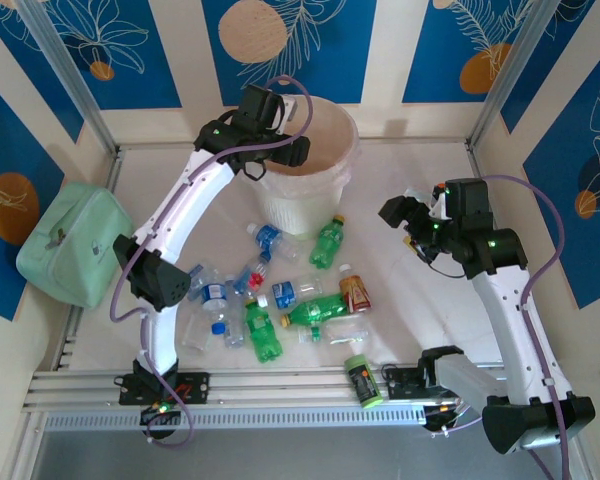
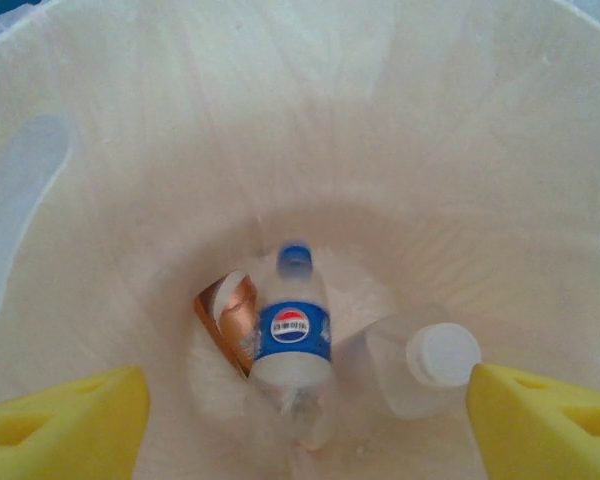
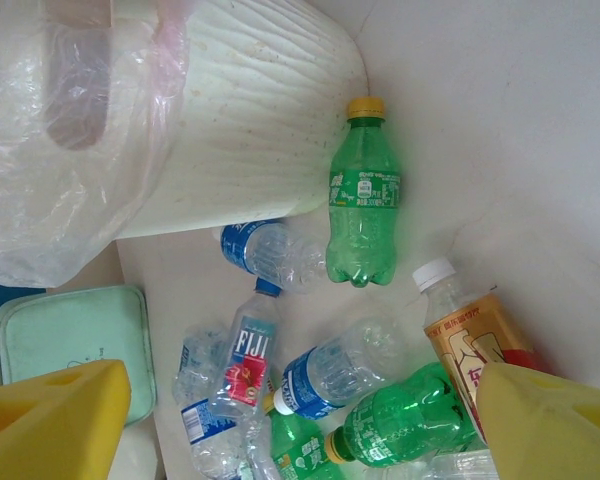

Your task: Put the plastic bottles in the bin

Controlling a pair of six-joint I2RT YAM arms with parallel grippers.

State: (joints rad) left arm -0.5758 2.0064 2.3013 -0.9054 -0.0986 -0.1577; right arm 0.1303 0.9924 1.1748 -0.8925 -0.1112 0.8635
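White tabletop carries a scatter of plastic bottles just in front of the bin — green, clear and brown-labelled. Left gripper hangs over the bin's mouth, jaws spread wide and empty; a blue-labelled bottle and a white-capped bottle lie at its bottom. Right gripper hovers above the scatter — also wide apart, holding nothing.

On the top view I read a mint-green case at 9 o'clock, at the edge of the white table. A lime-green canister lies at 6 o'clock, just beside the aluminium rail. Blue leaf-patterned wall panels stand at 12 o'clock.
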